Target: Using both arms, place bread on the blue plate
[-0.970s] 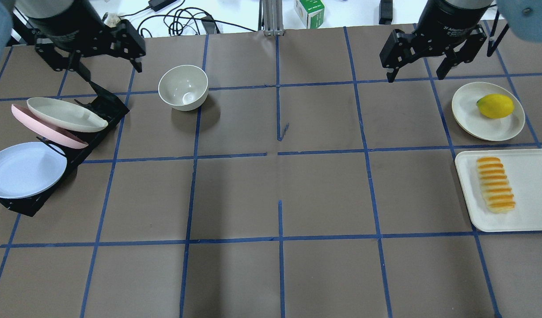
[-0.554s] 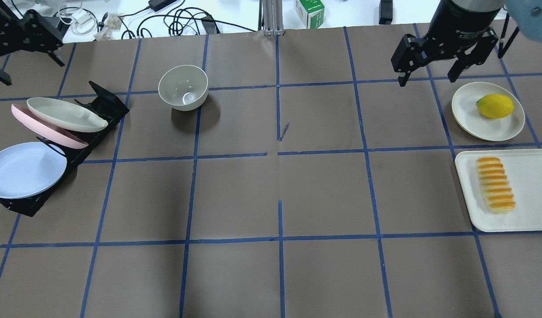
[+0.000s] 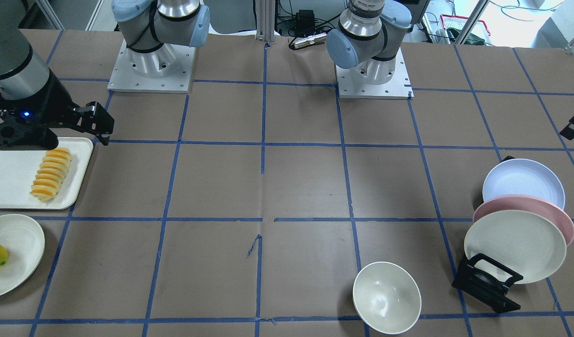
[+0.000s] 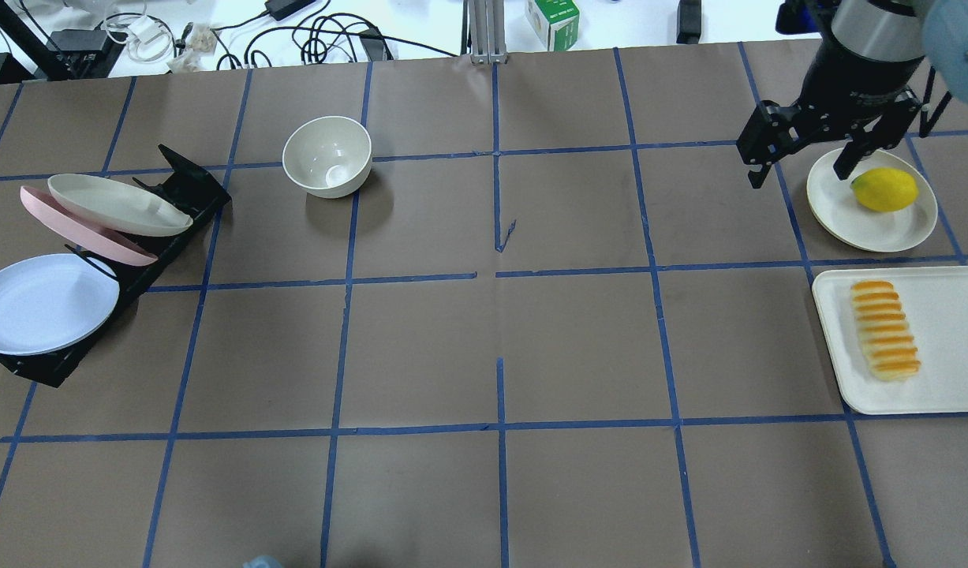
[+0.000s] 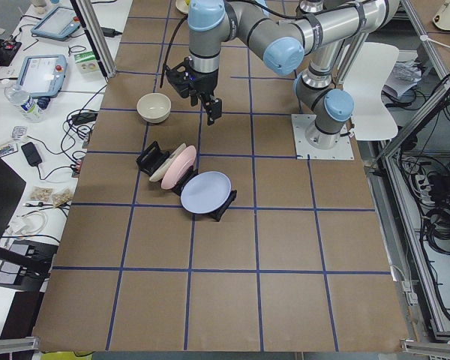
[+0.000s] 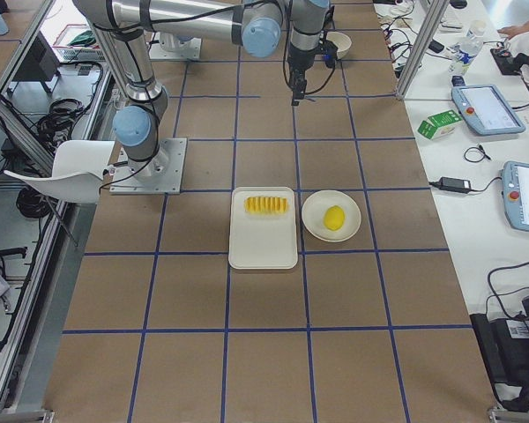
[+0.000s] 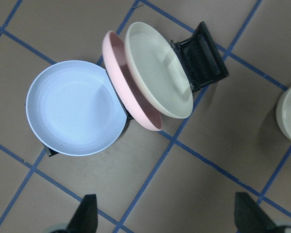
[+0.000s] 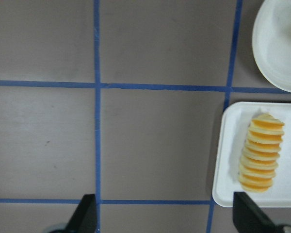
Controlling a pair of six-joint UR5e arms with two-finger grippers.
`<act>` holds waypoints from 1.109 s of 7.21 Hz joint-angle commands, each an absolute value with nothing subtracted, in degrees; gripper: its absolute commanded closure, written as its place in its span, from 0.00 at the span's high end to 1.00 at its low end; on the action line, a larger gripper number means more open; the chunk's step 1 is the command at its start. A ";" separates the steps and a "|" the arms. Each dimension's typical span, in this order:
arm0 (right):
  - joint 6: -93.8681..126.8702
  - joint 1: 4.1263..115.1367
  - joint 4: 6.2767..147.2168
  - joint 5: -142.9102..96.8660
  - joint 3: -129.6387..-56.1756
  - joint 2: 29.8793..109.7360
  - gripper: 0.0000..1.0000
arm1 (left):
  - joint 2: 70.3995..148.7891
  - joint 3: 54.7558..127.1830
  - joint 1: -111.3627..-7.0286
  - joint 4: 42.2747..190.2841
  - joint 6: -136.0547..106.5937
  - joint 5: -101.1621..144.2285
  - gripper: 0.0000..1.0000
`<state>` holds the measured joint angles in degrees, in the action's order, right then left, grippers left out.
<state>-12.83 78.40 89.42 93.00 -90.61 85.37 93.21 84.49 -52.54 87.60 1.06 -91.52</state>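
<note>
The bread (image 4: 886, 330) lies on a white tray (image 4: 953, 386) at the table's right; it also shows in the front view (image 3: 51, 174) and the right wrist view (image 8: 261, 153). The blue plate (image 4: 46, 302) leans in a black rack (image 4: 185, 188) at the far left, also seen in the left wrist view (image 7: 75, 108). My right gripper (image 4: 799, 170) is open and empty, high beside the lemon plate, beyond the tray. My left gripper (image 7: 167, 221) is open and empty, high over the rack, out of the overhead view.
A pink plate (image 4: 81, 229) and a cream plate (image 4: 117, 205) lean in the same rack behind the blue plate. A cream bowl (image 4: 327, 155) stands at the back left of centre. A lemon (image 4: 884, 189) sits on a cream plate (image 4: 842, 209) beyond the tray.
The left gripper has moved out of the overhead view at the top left. The right gripper has moved right and nearer, toward the lemon plate. Bread and plates have not moved.
</note>
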 commanded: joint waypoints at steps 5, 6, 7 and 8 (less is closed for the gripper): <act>-31.79 57.67 122.59 93.96 -119.06 80.95 1.00 | 108.52 94.74 -39.73 65.75 15.21 -95.96 0.90; -32.08 56.53 124.43 93.96 -119.61 79.12 1.00 | 109.50 94.83 -39.20 65.13 15.21 -95.80 0.87; -35.04 56.34 130.72 94.91 -119.62 77.45 1.00 | 110.38 94.83 -39.20 65.13 15.03 -95.37 0.87; -38.72 55.55 133.74 97.62 -119.36 75.26 1.00 | 111.17 95.01 -39.11 65.21 14.86 -95.19 0.87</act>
<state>-34.86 56.42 129.03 95.29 -119.28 77.70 110.02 94.80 -39.25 65.35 15.03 -95.39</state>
